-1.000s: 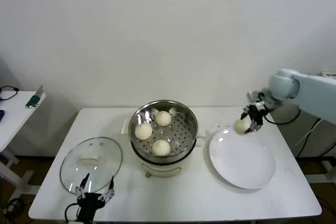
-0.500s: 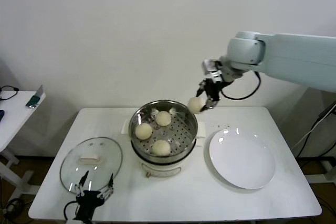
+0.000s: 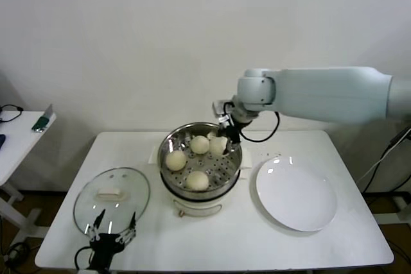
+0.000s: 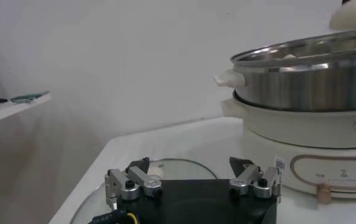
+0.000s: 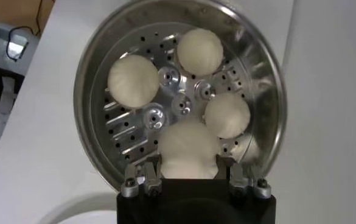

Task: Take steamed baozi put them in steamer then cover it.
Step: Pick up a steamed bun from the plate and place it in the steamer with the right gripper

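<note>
The right tool is clamped on a round cream-white dough bun, holding it over the far right part of the round shiny stainless-steel steamer basket. Three more cream-white buns lie on the steamer's perforated floor, apart from one another. The steamer sits on a white electric pot base on the white worktop. Left of the steamer lies the round clear glass lid with a white oblong handle; the left tool hangs over its near rim, fingers spread wide and holding nothing. Right of the steamer lies a flat white plate.
</note>
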`<state>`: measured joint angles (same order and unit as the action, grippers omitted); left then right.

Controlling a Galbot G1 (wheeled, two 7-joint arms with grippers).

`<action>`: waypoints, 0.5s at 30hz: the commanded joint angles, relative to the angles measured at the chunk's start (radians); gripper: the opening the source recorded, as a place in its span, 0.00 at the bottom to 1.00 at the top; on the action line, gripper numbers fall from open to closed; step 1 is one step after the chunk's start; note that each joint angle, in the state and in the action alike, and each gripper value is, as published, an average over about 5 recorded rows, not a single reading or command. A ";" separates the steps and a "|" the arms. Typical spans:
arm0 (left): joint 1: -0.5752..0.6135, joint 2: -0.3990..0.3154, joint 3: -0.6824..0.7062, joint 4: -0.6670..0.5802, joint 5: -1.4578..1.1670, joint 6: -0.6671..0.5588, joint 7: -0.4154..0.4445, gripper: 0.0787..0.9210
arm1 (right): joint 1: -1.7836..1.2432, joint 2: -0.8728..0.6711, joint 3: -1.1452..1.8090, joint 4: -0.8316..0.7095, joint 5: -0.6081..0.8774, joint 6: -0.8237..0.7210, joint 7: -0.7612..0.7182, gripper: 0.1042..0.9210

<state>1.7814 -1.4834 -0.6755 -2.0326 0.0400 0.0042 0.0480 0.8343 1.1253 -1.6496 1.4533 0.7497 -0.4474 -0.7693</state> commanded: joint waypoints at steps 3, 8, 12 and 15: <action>-0.004 0.001 0.004 0.006 -0.001 0.000 0.000 0.88 | -0.125 0.013 0.004 -0.024 -0.080 -0.025 0.042 0.63; -0.003 0.002 0.003 0.005 -0.001 0.001 0.001 0.88 | -0.140 0.013 0.011 -0.032 -0.099 -0.027 0.046 0.63; -0.004 0.003 0.001 0.005 -0.001 0.001 0.001 0.88 | -0.141 0.015 0.021 -0.035 -0.096 -0.024 0.041 0.63; -0.006 0.002 0.001 0.005 0.000 0.003 0.001 0.88 | -0.135 0.017 0.027 -0.039 -0.093 -0.016 0.032 0.63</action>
<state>1.7769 -1.4811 -0.6741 -2.0283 0.0387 0.0053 0.0490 0.7262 1.1370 -1.6312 1.4229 0.6793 -0.4647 -0.7369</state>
